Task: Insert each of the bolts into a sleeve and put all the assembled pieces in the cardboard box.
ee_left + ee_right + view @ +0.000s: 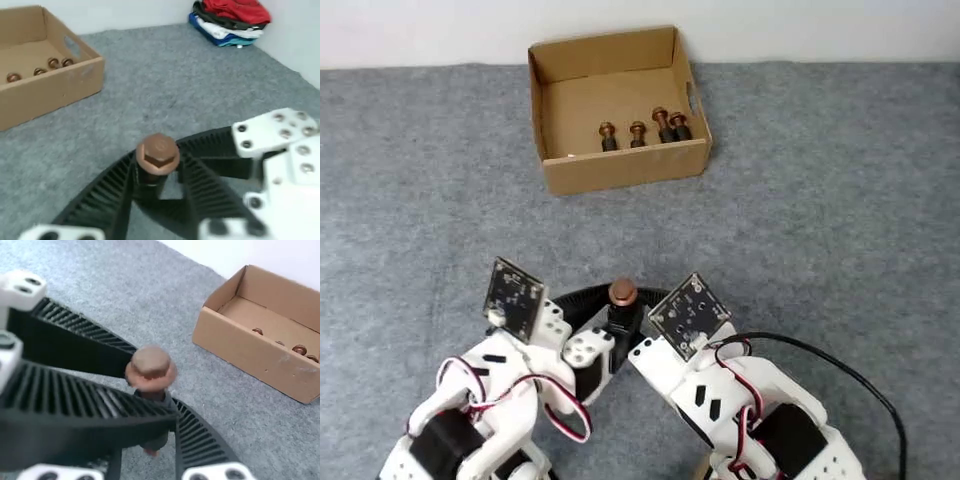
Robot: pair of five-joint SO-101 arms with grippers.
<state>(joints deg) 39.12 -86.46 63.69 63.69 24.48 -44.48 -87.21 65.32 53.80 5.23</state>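
The left claw (156, 176) is opening around the black sleeve (146, 184), its ribbed fingers (107, 197) releasing it on either side. The right claw (169, 414) grips the same sleeve from the opposite side, one finger (75, 400) crossing in front of it, so that the two claws' tips interlock around it. A copper bolt (157, 151) stands upright in the sleeve, its hexagonal head resting on the sleeve's top and clear above all the fingers. In the right wrist view the sleeve's lower end sticks out below the fingers. From above, the claws meet low in the middle of the grey mat (820, 210), with the left arm (485, 400) and the right arm (760, 410) angled in toward each other and the bolt head between their camera boards. A black cable (840, 375) loops out from the right arm. The box (620, 172) sits well apart from the claws, at the far edge of the mat near the white wall (420, 30), open at the top, with a handle slot in the wall on the right arm's side. Four pieces (637, 133) stand upright in it in a rough row, nearer its front wall and toward the slot side, the two nearest the slot just beside each other. A pile of clothes (227, 20) lies in the far corner of the mat.
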